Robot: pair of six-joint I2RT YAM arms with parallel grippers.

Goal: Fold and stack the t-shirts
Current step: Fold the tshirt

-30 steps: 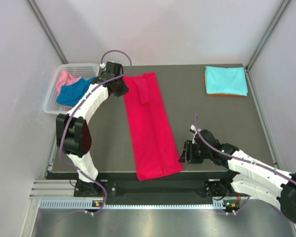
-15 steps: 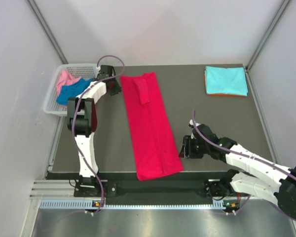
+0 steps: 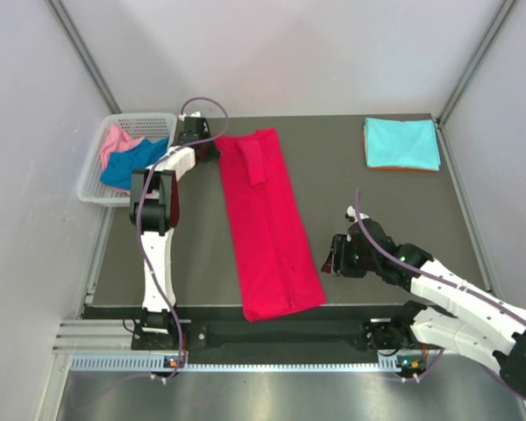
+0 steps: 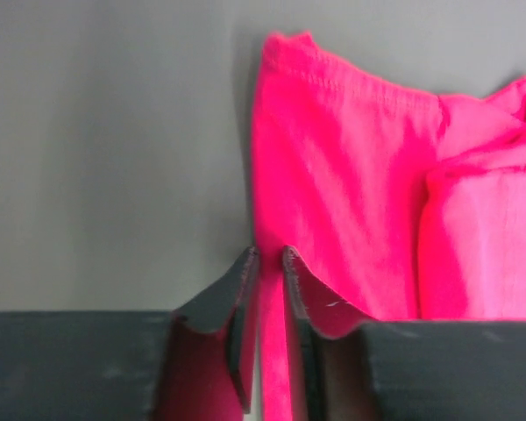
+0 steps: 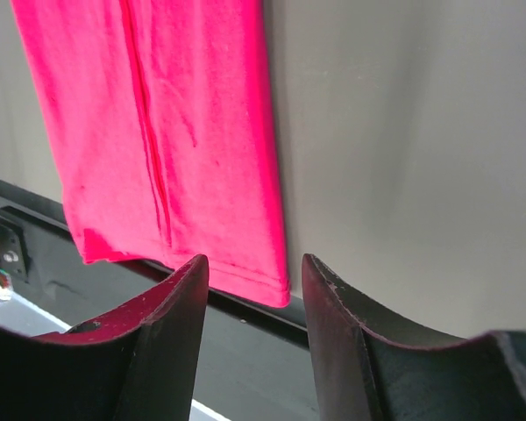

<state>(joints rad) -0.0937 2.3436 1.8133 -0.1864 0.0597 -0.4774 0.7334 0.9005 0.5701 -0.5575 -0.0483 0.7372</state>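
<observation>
Step in hand, as judged: the crosswise fold of the crimson t-shirt (image 3: pixel 267 228), lying as a long strip at frame centre. The left gripper (image 4: pixel 267 256) straddles its upper-left edge, jaws narrow; grip cannot be confirmed. The right gripper (image 5: pixel 254 263), jaws spread, holds nothing beside the lower-right hem. Next move likely requires pinching only the upper-left edge
</observation>
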